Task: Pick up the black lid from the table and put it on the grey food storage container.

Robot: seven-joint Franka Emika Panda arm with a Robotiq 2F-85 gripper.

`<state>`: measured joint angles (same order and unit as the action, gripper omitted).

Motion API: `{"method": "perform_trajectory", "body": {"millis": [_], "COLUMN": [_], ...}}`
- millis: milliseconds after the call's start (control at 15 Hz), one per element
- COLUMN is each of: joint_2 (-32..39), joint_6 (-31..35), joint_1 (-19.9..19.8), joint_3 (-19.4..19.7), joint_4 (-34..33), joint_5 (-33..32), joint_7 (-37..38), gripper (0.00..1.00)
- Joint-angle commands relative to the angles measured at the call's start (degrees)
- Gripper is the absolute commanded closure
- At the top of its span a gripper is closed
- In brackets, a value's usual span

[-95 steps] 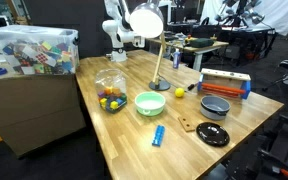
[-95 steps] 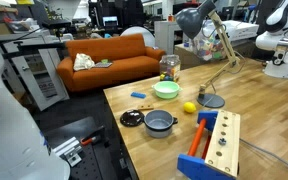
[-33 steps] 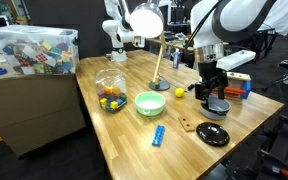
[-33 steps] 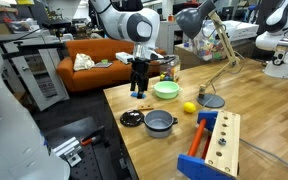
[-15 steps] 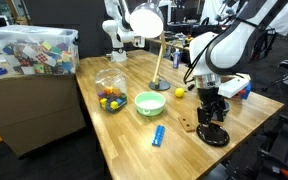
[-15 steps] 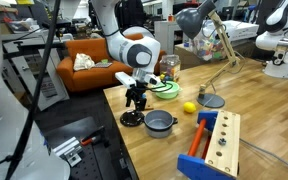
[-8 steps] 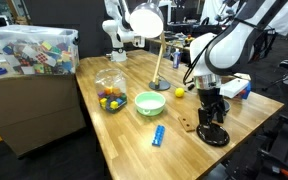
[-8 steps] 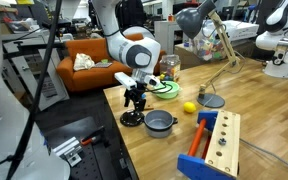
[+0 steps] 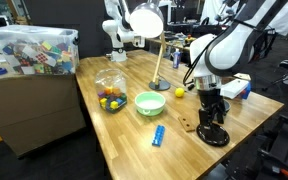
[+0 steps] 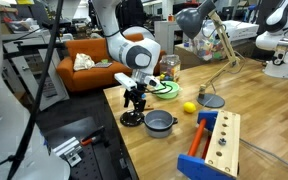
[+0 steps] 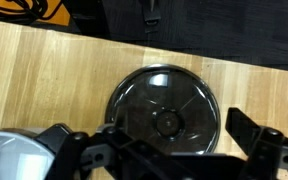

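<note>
The black lid [image 11: 164, 110] lies flat on the wooden table, close to the table's edge; it shows in both exterior views [image 9: 213, 135] [image 10: 132, 119]. The grey food storage container [image 10: 160, 122] stands right beside it, uncovered, and its rim shows at the lower left of the wrist view [image 11: 9, 155]. My gripper [image 11: 159, 150] hangs straight above the lid, open, with a finger [image 11: 247, 130] on either side of it and nothing held. It also shows in both exterior views [image 9: 212, 120] [image 10: 134, 105]. In one of them the arm hides most of the container.
A light green bowl [image 9: 149, 103], a yellow ball [image 9: 179, 94], a blue object [image 9: 159, 134], a small brown wooden piece [image 9: 187, 124], a clear container of coloured balls [image 9: 110, 95], a desk lamp [image 9: 159, 83] and a red-and-blue wooden box [image 10: 216, 145] stand on the table.
The arm has come in over the table and dropped over the lid. In the last second it has sunk only slightly. The lid and container have not moved.
</note>
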<state>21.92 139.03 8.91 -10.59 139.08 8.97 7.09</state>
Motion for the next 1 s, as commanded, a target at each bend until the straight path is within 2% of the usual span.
{"method": "perform_trajectory", "body": {"millis": [0, 333, 400, 467, 533, 600, 933], "joint_2": [2.02, 4.32, 4.58, 4.85, 4.87, 4.88, 4.84], "joint_6": [-0.83, -1.53, -1.59, -1.76, -2.12, -2.13, -4.47], "joint_1": [0.07, 0.33, 0.33, 0.18, 0.01, -0.06, -0.4], "joint_3": [0.62, 1.34, 1.32, 1.12, 0.98, 0.92, 0.94], "joint_4": [-1.67, -3.89, -4.29, -4.67, -4.94, -5.04, -6.01], "joint_5": [-0.17, -0.9, -0.86, -0.54, -0.22, -0.07, 0.59], "joint_7": [-0.89, -0.3, -0.37, -0.65, -0.84, -0.95, -1.19], "gripper": [0.0, 0.0, 0.04, 0.19, 0.29, 0.31, 0.66]}}
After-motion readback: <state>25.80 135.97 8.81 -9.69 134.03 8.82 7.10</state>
